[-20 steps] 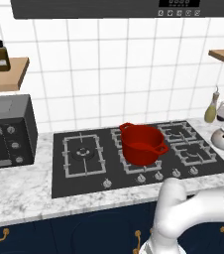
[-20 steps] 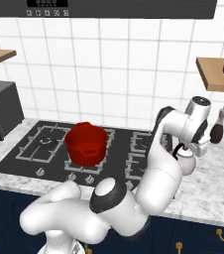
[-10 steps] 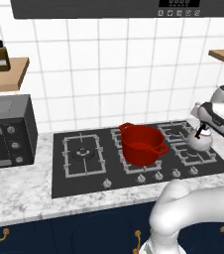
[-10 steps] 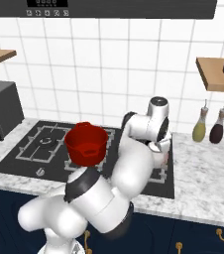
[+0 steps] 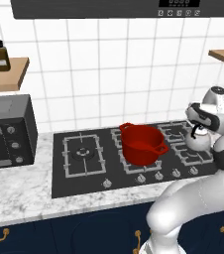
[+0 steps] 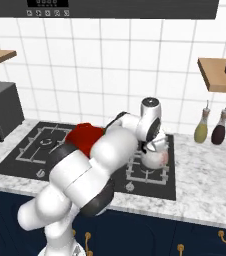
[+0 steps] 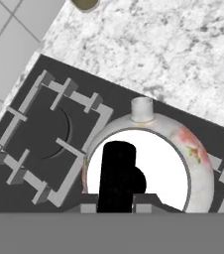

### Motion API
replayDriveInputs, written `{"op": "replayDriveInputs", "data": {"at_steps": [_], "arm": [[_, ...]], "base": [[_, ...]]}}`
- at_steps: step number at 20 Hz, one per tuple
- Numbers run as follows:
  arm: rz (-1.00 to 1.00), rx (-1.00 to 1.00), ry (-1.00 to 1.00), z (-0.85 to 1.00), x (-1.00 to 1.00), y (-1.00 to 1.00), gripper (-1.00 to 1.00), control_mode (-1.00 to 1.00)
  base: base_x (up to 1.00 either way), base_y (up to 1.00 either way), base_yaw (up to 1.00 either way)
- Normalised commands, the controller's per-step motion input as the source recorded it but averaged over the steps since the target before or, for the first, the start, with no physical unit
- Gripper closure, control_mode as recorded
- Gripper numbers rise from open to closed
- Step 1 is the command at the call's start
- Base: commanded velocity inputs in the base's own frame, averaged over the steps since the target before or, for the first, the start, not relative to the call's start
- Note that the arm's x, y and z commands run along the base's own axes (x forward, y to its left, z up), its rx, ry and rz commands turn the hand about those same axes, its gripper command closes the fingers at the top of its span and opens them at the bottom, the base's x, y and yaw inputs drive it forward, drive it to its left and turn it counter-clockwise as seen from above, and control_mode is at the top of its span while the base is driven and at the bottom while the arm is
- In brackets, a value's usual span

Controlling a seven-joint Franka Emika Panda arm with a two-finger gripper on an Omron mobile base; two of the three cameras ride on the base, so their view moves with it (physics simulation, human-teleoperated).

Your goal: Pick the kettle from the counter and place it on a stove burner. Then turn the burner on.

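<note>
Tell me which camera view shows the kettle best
The hand view: the kettle is seen from above, with its spout, floral body and black handle plain. The left base view shows it small at the hob's right edge; in the right base view the arm partly covers it.

Kettle (image 5: 199,143) on stove (image 5: 84,168) right near burner; pot (image 5: 142,144) left of it; microwave (image 5: 7,131) far left on counter (image 5: 15,191).

A red two-handled pot (image 5: 142,144) sits on the middle burners of a black gas stove (image 5: 84,158), its row of knobs (image 5: 157,176) along the front edge. A dark microwave (image 5: 5,131) stands at far left beneath a wooden shelf (image 5: 2,74) holding a brown bottle (image 5: 1,55). Two bottles (image 6: 211,127) stand against the white-tiled wall (image 5: 99,74).
</note>
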Motion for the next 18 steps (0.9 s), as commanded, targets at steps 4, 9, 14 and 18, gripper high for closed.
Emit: {"op": "replayDriveInputs", "data": {"at_steps": [4,9,14,18], "arm": [[0.00,0.00,0.00,0.00,0.05,0.18,1.00,-1.00],[0.00,0.00,0.00,0.03,0.00,0.00,1.00,-1.00],[0.00,0.00,0.00,0.00,0.00,0.00,-1.00,-1.00],[0.00,0.00,0.00,0.01,0.00,0.00,-1.00,-1.00]], "base": [[0.00,0.00,0.00],[0.00,0.00,0.00],[0.00,0.00,0.00],[0.00,0.00,0.00]]}}
